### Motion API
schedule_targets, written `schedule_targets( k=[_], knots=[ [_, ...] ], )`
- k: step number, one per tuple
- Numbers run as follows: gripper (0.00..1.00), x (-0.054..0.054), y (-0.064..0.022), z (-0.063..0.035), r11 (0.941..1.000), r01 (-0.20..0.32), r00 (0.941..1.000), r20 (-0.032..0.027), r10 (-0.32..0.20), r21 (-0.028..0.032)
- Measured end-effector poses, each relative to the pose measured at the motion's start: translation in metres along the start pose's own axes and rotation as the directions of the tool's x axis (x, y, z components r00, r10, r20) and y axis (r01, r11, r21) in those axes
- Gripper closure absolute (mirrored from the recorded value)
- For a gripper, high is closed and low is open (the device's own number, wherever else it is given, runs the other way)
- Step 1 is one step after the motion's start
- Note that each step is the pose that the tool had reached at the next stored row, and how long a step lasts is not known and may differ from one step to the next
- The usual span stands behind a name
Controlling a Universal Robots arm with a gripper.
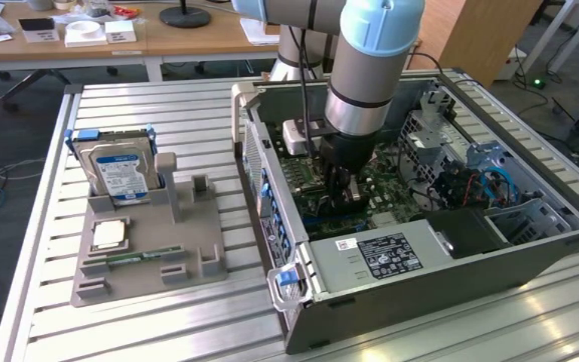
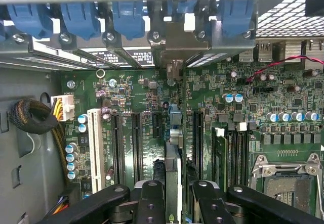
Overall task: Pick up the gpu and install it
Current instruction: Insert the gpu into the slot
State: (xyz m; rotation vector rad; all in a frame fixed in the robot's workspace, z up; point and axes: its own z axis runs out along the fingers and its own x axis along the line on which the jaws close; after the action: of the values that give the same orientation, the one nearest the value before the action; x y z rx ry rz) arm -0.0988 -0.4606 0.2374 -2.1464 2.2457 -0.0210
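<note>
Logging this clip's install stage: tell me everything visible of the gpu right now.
The gpu is seen edge-on: a thin green card standing upright on the motherboard among its long dark slots, its silver bracket end toward the case's blue rear clips. The black gripper holds it, jaws closed against both faces. In the exterior view the gripper is inside the open case.

Slatted metal table [image 1: 148,113] carries grey holder tray [image 1: 148,275] and computer case [image 1: 440,279].

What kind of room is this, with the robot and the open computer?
Probably a robotics lab or workshop. A robot arm reaches into an open computer case on a slatted metal workbench, a grey parts holder keeps a hard drive, and office desks stand behind.
</note>
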Motion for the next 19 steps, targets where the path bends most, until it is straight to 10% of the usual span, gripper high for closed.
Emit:
schedule_targets(
  k=[12,19],
  knots=[
    [0.43,0.0,0.0,0.0,1.0,0.0,1.0,0.0001,0.0,0.0],
    [0.43,0.0,-0.0005,-0.0147,1.0,0.0,1.0,-0.0006,0.0,0.0]
  ],
)
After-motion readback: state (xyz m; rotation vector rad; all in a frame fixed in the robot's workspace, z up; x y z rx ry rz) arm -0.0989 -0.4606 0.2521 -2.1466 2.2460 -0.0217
